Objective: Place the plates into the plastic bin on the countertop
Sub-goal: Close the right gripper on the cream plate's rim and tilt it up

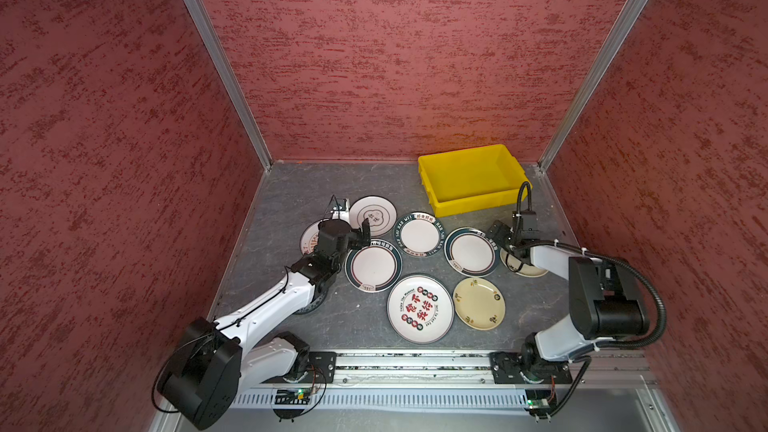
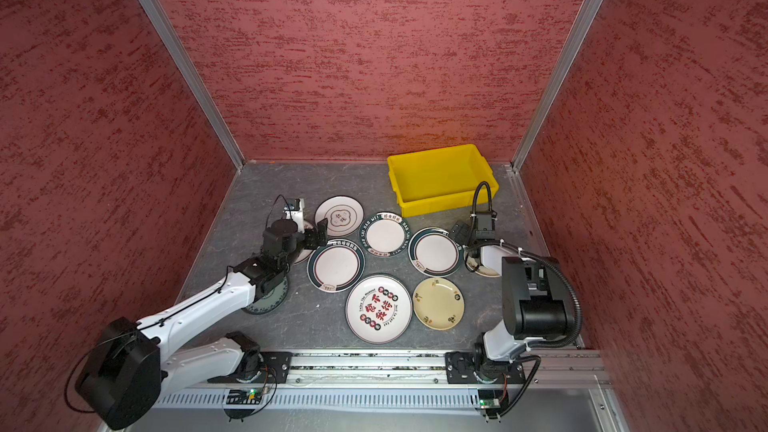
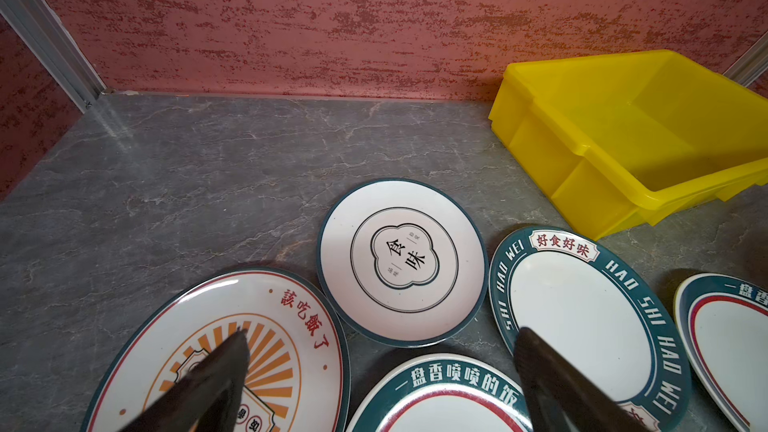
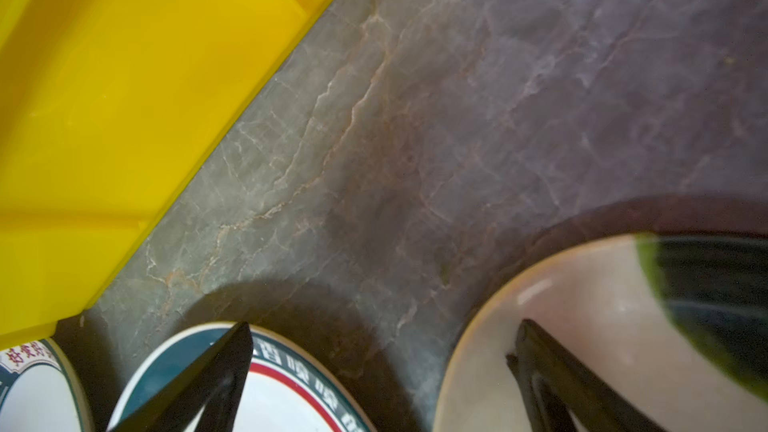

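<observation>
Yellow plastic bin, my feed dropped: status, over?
Open, empty: left gripper, right gripper. Nothing in yellow plastic bin; round printed plates all on grey marbled countertop. No obstruction.

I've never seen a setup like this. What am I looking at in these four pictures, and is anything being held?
Two white robot arms stand at the near edge of a grey countertop. Two pictures look down from overhead, nearly the same; the rest come from a camera on each arm's wrist. Round plates lie spread on the countertop, and a yellow bin sits empty at the back right. The left hand and the right hand are both open, over plates, holding nothing.
</observation>
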